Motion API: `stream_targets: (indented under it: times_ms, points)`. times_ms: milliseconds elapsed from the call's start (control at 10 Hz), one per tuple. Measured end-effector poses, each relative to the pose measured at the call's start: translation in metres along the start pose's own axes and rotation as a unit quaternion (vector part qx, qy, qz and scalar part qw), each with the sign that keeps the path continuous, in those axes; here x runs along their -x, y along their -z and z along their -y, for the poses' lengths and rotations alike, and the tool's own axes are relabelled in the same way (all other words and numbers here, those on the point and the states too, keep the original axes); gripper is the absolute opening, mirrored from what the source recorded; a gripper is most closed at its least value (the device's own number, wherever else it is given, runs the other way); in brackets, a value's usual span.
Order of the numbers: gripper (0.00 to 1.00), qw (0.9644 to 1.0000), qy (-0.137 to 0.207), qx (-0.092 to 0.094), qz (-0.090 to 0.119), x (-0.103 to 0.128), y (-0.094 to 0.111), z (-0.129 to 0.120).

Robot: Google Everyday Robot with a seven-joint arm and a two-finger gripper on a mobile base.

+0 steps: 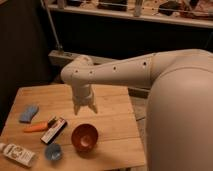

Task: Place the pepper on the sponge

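Tool [85, 109] open and empty above worktop [116, 131], pepper [37, 126] lying just beside black-and-white box [54, 130], sponge [29, 113] apart from pepper near left edge

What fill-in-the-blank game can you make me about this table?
1. On the wooden table, the slim bright-orange pepper lies between the flat light-blue sponge and the black-and-white ____.
2. The robot's two-finger gripper hangs empty above the table with its fingers ____.
3. The small round cup beside the round orange-brown bowl is ____ in colour.
Missing words: box, open, blue.
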Motion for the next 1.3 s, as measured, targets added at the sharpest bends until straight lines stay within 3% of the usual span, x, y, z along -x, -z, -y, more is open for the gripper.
stream_targets:
  times_ms: [300, 400, 600, 700, 900, 1000, 1100, 1200, 1300]
  points:
    - [0.65, 1.0, 0.008, -0.005, 0.003, 0.002, 0.002, 0.0]
    - [0.65, 0.999, 0.037, -0.018, 0.015, 0.009, 0.006, 0.0]
    - [0.65, 0.9916, 0.117, -0.028, 0.047, 0.021, 0.018, -0.017]
    - [0.65, 0.9837, 0.164, -0.025, 0.068, 0.027, 0.027, -0.031]
    - [0.65, 0.9596, 0.262, -0.014, 0.103, 0.035, 0.04, -0.065]
    - [0.65, 0.9427, 0.313, -0.009, 0.115, 0.036, 0.045, -0.085]
    - [0.65, 0.921, 0.37, -0.004, 0.123, 0.035, 0.047, -0.107]
    - [0.65, 0.9055, 0.406, -0.001, 0.125, 0.034, 0.047, -0.12]
    - [0.65, 0.885, 0.449, 0.001, 0.124, 0.032, 0.044, -0.138]
